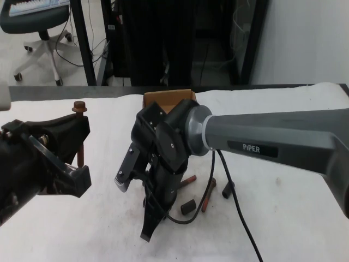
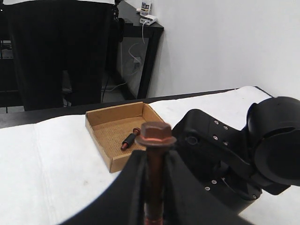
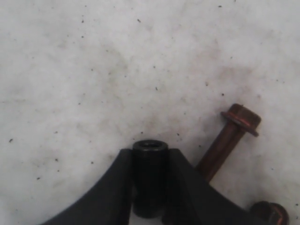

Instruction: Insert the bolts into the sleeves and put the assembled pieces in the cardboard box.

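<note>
Left gripper point(image 2: 153, 161) — jaws pinching upright bolt point(image 2: 155, 136), lower centre; right gripper point(image 3: 150, 154) — jaws pinching black sleeve point(image 3: 150, 183) over desk point(image 3: 93, 70).

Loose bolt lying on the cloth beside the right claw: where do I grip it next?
Grip the bolt on its bare shank just below the flanged head, coming straight down and closing across it. It lies flat on the cloth, so both sides of the shank are open.

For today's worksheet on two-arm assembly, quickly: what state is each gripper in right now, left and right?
Left gripper: shut on a bolt, held upright.
Right gripper: shut on a black sleeve.
</note>
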{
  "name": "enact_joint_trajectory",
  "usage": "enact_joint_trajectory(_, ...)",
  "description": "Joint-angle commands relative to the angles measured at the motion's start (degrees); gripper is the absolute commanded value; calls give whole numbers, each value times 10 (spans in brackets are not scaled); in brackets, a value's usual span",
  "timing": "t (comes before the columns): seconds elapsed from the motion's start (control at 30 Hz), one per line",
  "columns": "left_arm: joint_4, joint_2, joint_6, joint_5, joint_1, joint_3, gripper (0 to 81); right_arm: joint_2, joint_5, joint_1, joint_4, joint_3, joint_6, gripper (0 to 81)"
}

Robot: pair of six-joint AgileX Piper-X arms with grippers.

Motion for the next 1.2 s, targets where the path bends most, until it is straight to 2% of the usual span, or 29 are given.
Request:
enact_joint_trajectory(0.0,-7,-7,-6,4,1,-3,3,0,23,-1,17,-1,-3,8)
enact_joint_trajectory(0.2,-7,-7,-6,4,1,-3,3,-6,31,-1,14,-4,1,8)
enact_joint_trajectory(0.3,-7,-7,-6,4,1,-3,3,-30,30,-1,-11,-5,39,8)
enact_joint_trajectory(0.43,-12,-7,-4,4,1,-3,3,-82,-6,-9,-41,-5,71,8)
enact_joint_trajectory(0.53,-37,-7,-4,4,1,-3,3,-116,-89,-34,-60,0,139,8)
enact_joint_trajectory(0.6,-68,-7,-4,4,1,-3,3,-139,-178,-57,-93,18,181,8)
enact_joint_trajectory(0.77,-169,-7,-4,4,1,-3,3,-193,-291,-97,-219,105,273,8)
enact_joint_trajectory(0.9,-202,-7,-4,8,1,-3,3,-236,-440,-104,-389,223,300,8)
enact_joint_trajectory(0.97,-209,-5,-4,61,1,-3,3,-253,-491,-101,-524,284,347,8)
enact_joint_trajectory(1.1,-228,11,-45,224,1,-3,3,-271,-501,-99,-865,406,518,8)
enact_joint_trajectory(1.17,-235,20,-58,249,1,-3,3,-270,-486,-99,-1055,460,592,8)
